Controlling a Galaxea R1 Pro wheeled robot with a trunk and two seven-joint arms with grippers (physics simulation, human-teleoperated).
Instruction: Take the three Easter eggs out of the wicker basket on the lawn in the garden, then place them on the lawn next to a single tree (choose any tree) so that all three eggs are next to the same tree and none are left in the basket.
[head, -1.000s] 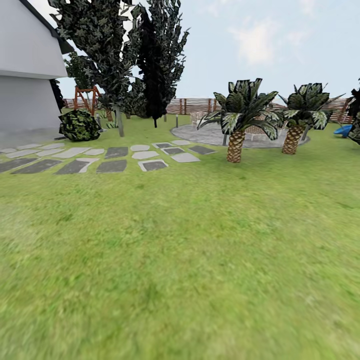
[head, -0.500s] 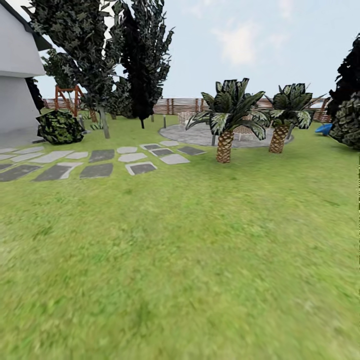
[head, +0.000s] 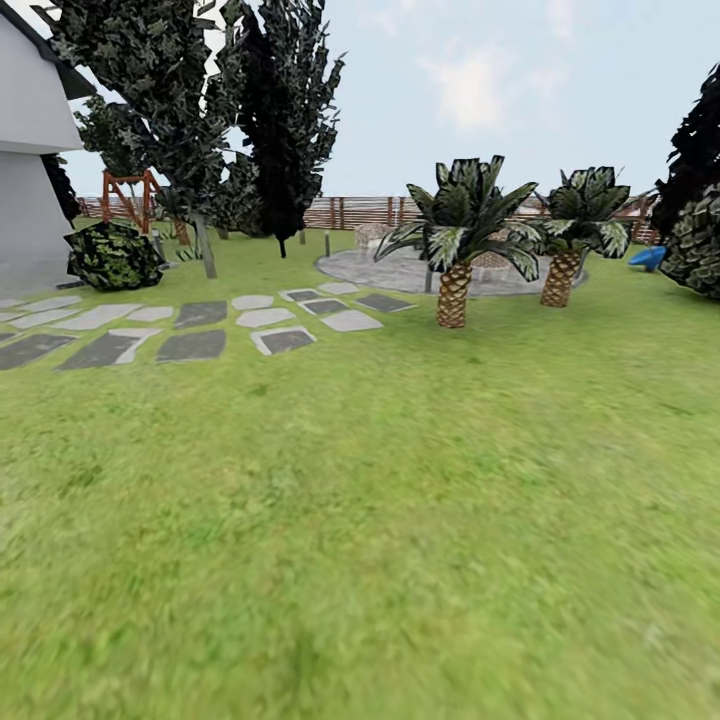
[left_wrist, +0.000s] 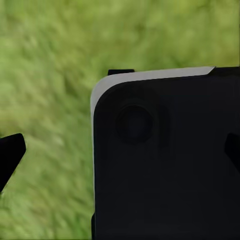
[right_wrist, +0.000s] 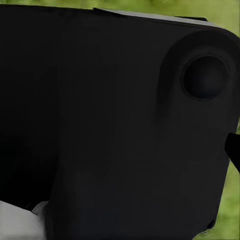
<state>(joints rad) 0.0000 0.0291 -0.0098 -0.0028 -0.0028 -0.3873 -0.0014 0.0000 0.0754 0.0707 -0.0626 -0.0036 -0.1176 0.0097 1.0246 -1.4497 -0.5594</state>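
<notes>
While no eggs are seen, small, smooth, light eggs are expected, best held across the middle; gripper states cannot be told.

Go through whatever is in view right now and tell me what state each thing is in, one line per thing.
lawn: open grass, nothing lying on the near stretch.
stepping stones: flat, set in the grass.
round patio: paved, with pale seats on it.
near palm: upright.
far palm: upright.
tree: upright beside the house.
fence: standing, unbroken where visible.
left pincer: fingertips apart, over grass.
right pincer: opening can't be judged.
</notes>
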